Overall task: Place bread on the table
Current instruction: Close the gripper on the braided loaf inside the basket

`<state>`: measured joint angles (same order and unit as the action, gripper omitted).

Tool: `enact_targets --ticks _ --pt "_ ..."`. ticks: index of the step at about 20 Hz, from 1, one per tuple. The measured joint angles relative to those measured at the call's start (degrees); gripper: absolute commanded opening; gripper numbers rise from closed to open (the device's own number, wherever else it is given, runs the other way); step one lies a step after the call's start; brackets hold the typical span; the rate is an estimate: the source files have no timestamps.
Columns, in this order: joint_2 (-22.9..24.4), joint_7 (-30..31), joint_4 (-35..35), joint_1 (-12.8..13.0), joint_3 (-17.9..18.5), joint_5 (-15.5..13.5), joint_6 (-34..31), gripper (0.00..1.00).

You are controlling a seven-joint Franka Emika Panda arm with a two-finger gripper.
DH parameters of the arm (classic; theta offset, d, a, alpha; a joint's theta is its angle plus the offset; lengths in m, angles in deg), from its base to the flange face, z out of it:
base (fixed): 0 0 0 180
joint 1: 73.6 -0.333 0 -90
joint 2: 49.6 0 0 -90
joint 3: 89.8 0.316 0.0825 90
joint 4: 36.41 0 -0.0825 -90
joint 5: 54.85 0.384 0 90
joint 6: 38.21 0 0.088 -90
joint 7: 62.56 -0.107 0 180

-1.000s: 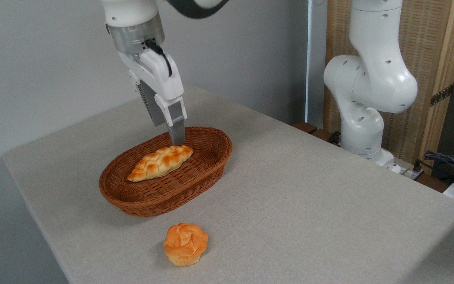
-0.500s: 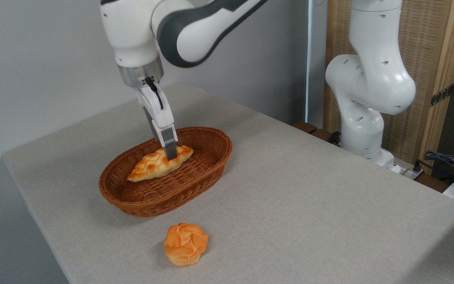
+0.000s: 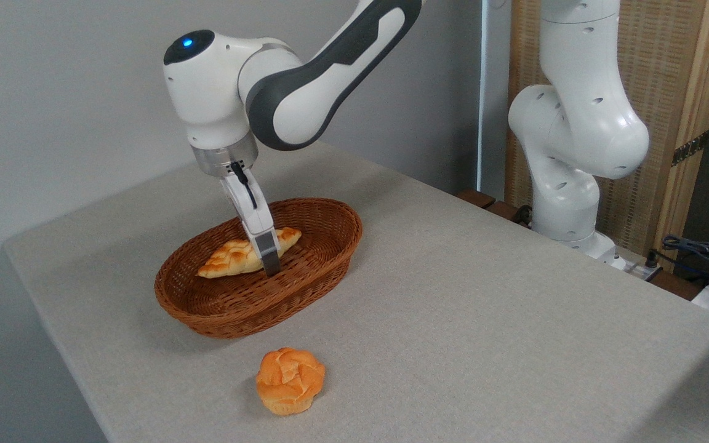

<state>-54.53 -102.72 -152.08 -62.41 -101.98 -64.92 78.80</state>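
Note:
The bread (image 3: 226, 261), a braided golden-brown loaf, lies in the brown wicker basket (image 3: 305, 283) on the table (image 3: 465, 320). My gripper (image 3: 268, 261) reaches down into the basket and straddles the loaf right of its middle. The near finger (image 3: 266, 251) stands in front of the loaf with its tip close to the basket floor. The loaf hides the far finger. The jaws look open around the bread, which rests unsqueezed in the basket.
A small round orange bun (image 3: 290, 380) sits on the table in front of the basket. The arm's white base (image 3: 576, 160) stands at the back right, with cables (image 3: 699, 252) beside it. The table's edge runs along the left and back.
The gripper has come down from above the basket's back rim until its fingers straddle the loaf. The bread has shifted slightly.

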Motion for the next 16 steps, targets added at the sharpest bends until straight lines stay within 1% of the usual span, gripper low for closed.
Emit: enact_targets --ticks 1,2,3,5,6,12,14,16 --pt "-0.1 0.0 0.1 0.0 0.0 0.0 0.0 0.44" --pt "-0.1 0.0 0.2 -0.1 0.0 0.0 0.0 0.35" --pt "-0.1 0.0 0.2 -0.2 0.0 0.0 0.0 0.32" --pt "-0.1 0.0 0.2 -0.3 0.0 0.0 0.0 0.31" --pt "-0.1 0.0 0.2 -0.3 0.0 0.0 0.0 0.28" --pt "-0.1 0.0 0.2 -0.3 -0.2 0.0 0.0 0.28" --pt "-0.1 0.0 0.2 -0.3 -0.3 0.0 0.0 0.25" --pt "-0.1 0.0 0.3 -0.3 -0.3 0.0 0.0 0.24"
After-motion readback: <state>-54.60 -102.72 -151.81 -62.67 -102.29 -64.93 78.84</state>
